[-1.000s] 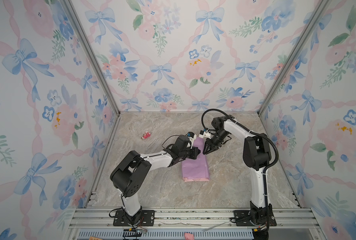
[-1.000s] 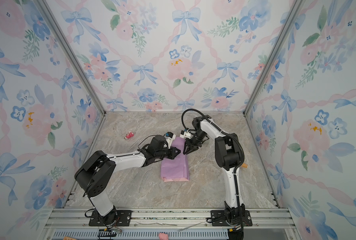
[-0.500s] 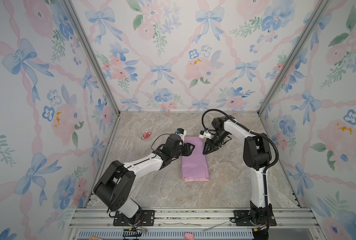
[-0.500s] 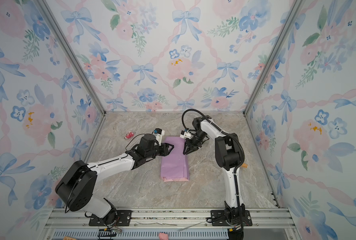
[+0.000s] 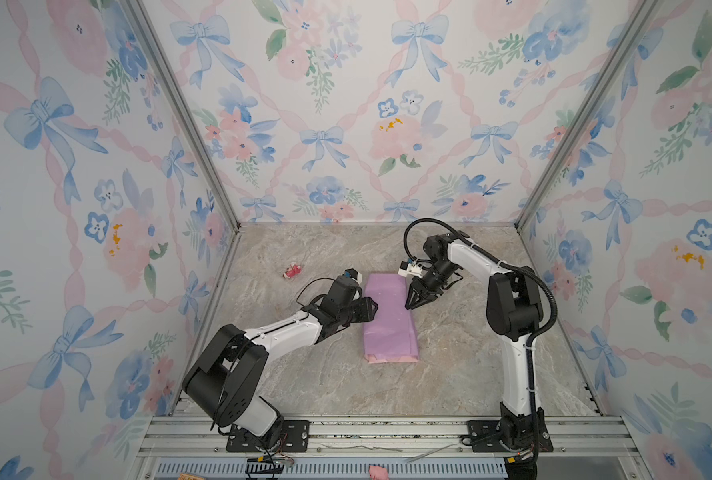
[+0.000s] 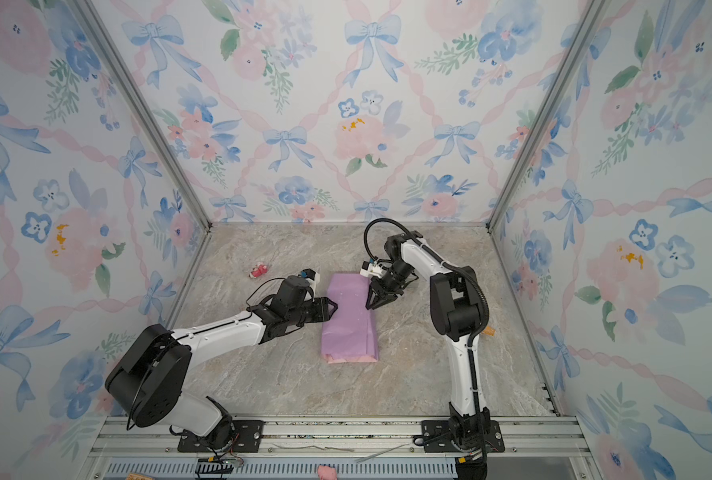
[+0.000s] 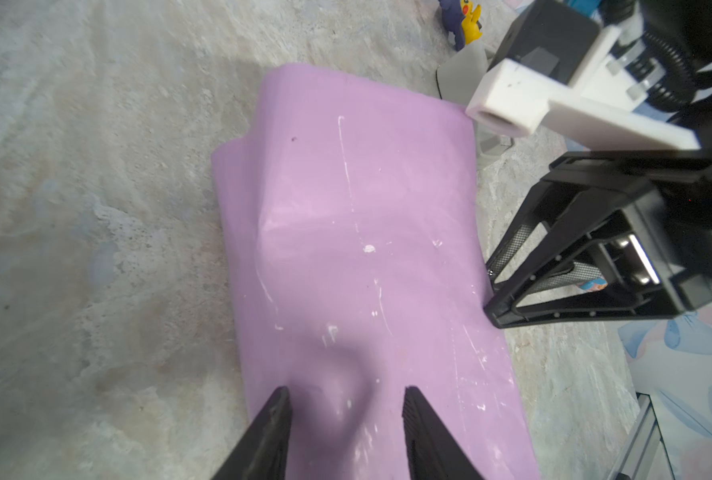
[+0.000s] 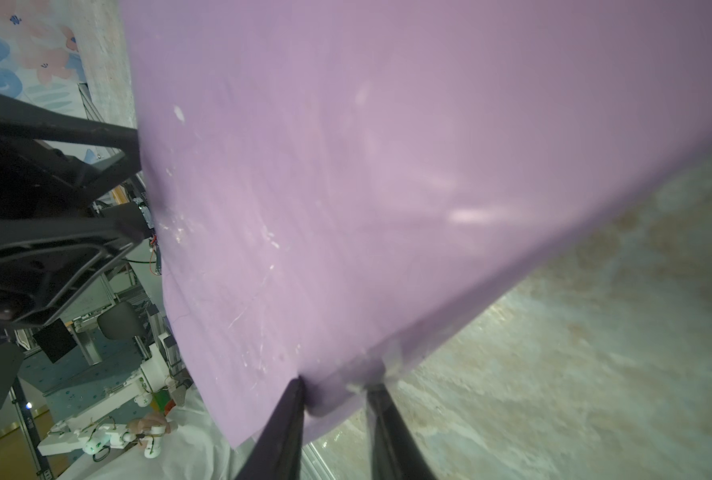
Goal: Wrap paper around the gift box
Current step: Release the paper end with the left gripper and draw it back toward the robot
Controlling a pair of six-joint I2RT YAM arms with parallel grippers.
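Paper folded on the table, between the grippers: left gripper wide at one long edge, right gripper narrow astride the opposite edge, grip unclear. Lilac, white-flecked, pink underside showing.

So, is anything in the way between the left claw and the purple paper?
Nothing visible does. The left gripper, jaws open, sits right at the edge of the paper. The small red thing lies well away.
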